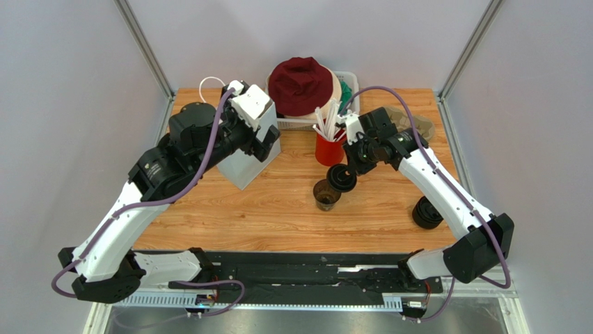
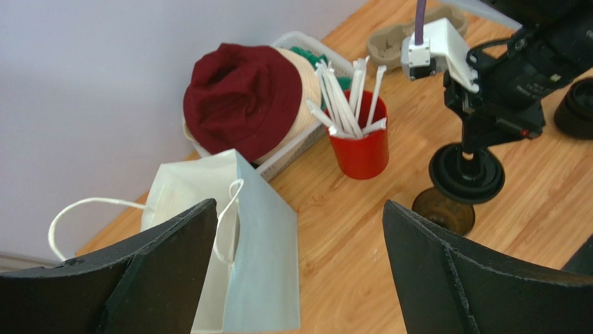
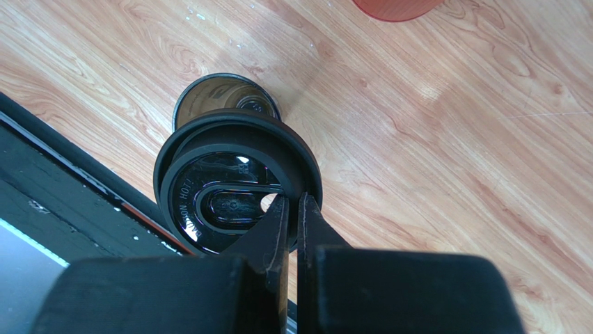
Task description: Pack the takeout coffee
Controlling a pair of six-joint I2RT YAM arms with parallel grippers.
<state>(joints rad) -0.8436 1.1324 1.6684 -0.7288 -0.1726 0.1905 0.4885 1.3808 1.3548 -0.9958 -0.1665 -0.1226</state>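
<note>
Dealing w/ a light, thin-walled takeout coffee cup: stands upright on the desk near centre, mouth open, brownish inside, not capped yet; can't tell if any liquid in it. Prob dents if squeezed mid-wall and tips easily, so best taken w/ low force across the body just under the rim, or from above once capped. Then its black lid: stiff-ish plastic, slick, a bit springy at the edge. Pinched at the rim by the right end effector, jaws almost together w/ only the thin rim between. Hangs roughly level just above and beside the cup, overlapping part of the mouth in wrist view, not seated. Needs centring, then an even push down; risks tilting the cup or popping off if pressed off-centre. Right arm: reaching in from the right, forearm stretched toward centre, wrist bent down, fingers toward desk. Left arm: folded up at back-left, wrist over the white paper bag, left end effector spread wide, nothing in it. Mind the red cup of straws just behind the work spot.
</note>
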